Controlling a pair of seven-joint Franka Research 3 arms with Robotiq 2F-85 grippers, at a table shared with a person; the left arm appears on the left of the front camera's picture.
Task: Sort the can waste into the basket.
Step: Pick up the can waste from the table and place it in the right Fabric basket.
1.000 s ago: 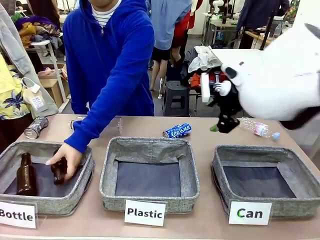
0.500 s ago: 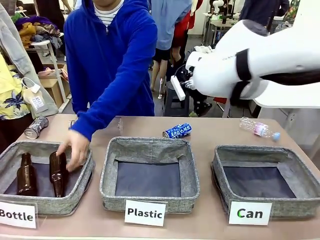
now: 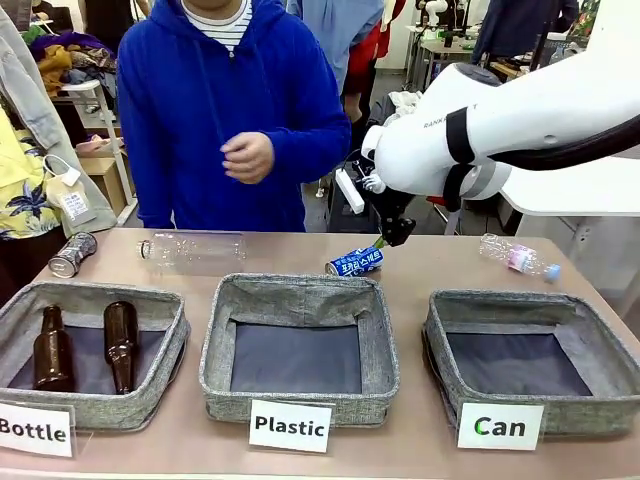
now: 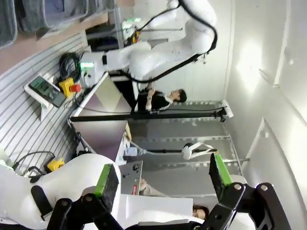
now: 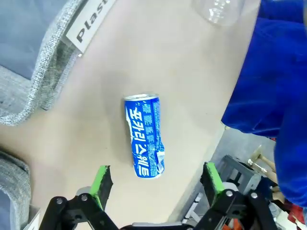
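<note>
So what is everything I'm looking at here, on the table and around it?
Bottle basket: one, grey fabric, near left.
Plastic basket: one, grey fabric, near middle.
Can basket: one, grey fabric, near right.
glass bottles: two, brown, lying in the Bottle basket.
plastic bottles: two, clear, lying behind the baskets, one left, one far right.
blue can: one, blue with white lettering, lying behind the Plastic basket.
silver can: one, silver, lying at the far left corner.
table: one, tan.
person's hand: one, blue sleeve, raised at chest height.
right gripper: one, black with green pads, open, just above the blue can.
left gripper: one, same colours, open, holding nothing.
</note>
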